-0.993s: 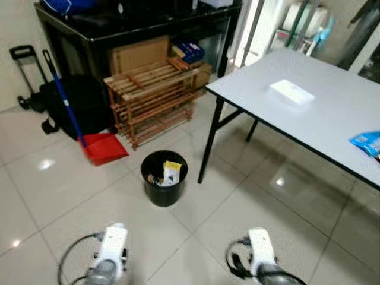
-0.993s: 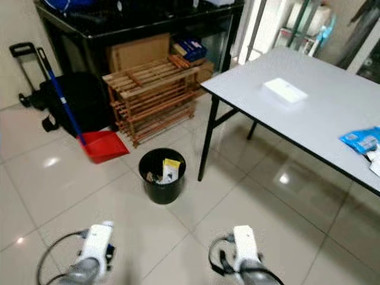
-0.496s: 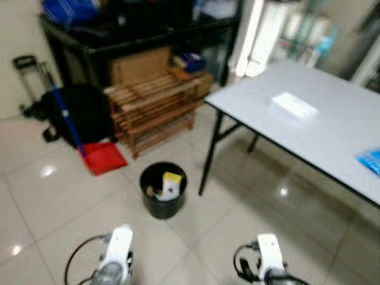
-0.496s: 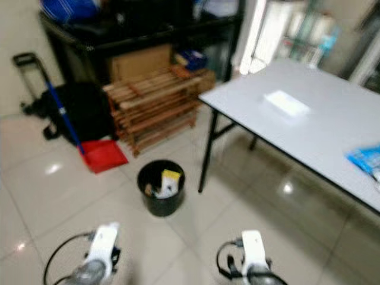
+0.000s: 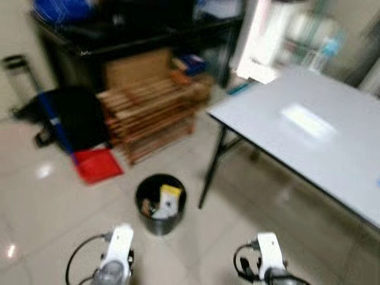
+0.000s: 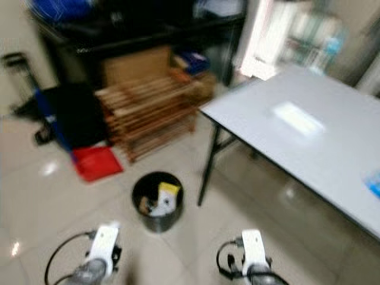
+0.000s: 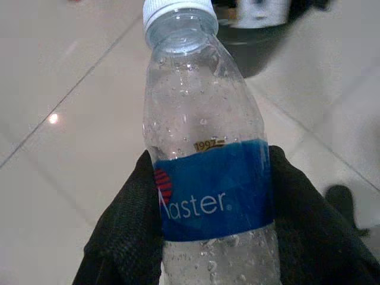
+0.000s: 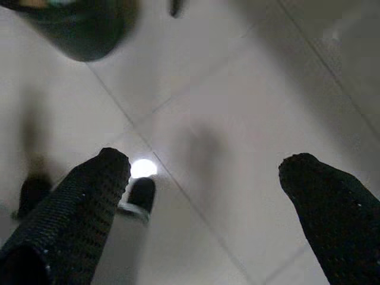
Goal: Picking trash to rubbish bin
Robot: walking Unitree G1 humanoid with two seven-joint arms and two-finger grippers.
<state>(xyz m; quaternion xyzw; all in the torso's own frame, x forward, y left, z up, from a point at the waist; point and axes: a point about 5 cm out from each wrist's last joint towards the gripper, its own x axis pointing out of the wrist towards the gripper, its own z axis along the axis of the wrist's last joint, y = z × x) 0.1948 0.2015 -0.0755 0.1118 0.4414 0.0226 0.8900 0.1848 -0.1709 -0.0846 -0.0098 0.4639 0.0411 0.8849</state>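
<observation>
A black rubbish bin [image 5: 160,203] stands on the tiled floor by the leg of a grey table [image 5: 309,148], with a yellow-and-white wrapper and other litter inside. In the left wrist view my left gripper [image 7: 211,208] is shut on a clear plastic water bottle [image 7: 205,160] with a blue label and white cap, its fingers [image 7: 127,231] on either side of the label. My right gripper [image 8: 208,172] is open over bare tiles, with nothing between its fingers [image 8: 89,196]. Both wrists [image 5: 116,255] sit low in the head views, short of the bin.
A wooden slatted rack [image 5: 148,116] and a red dustpan [image 5: 97,165] with a blue handle stand behind the bin, under a black shelf unit. A dark bag [image 5: 65,119] lies at the left. A white packet [image 5: 309,120] rests on the table. The head views are blurred.
The whole picture has shifted and blurred, so the camera has moved; the bin sits a little lower and further left in view. Both arms have moved along at about the same height.
</observation>
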